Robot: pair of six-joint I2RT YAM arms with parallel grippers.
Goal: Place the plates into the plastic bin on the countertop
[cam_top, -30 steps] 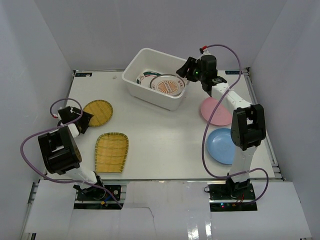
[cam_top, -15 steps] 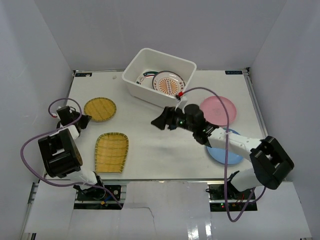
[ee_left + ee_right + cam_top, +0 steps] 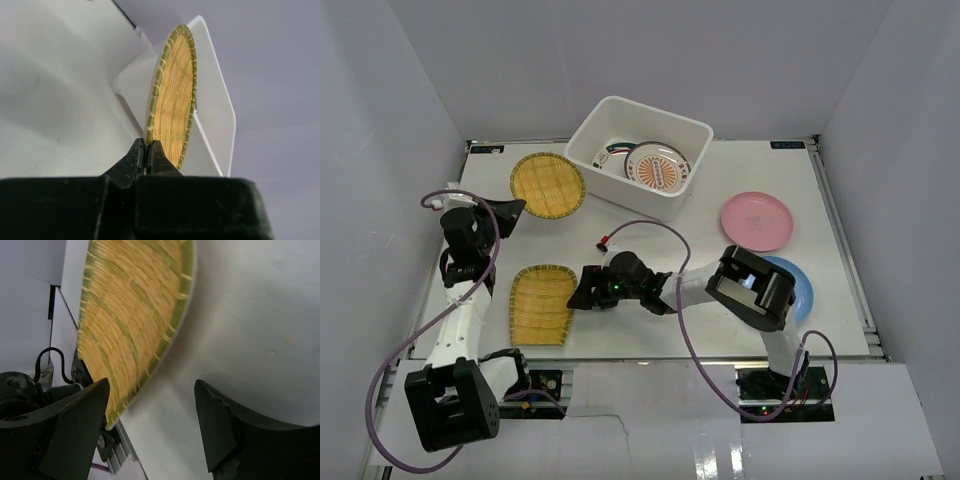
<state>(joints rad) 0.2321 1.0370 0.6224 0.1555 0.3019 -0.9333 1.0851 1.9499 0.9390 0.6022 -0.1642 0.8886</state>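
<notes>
Now, over white-walled countertop point(image 3: 740, 180), left gripper point(image 3: 508, 208) clamps round woven plate point(image 3: 548, 185); right gripper point(image 3: 151, 390) gapes.

My left arm point(image 3: 460, 320) rises from its base along the left side, and its wrist turns to the right at the far end. My left gripper point(image 3: 510, 208) is closed tight, with both fingers point(image 3: 135, 159) pinching the rim of the round yellow plate point(image 3: 548, 185). My right arm point(image 3: 755, 290) folds sharply at the elbow and stretches low to the left. My right gripper point(image 3: 582, 292) points left with its jaws wide apart, and it holds nothing.
</notes>
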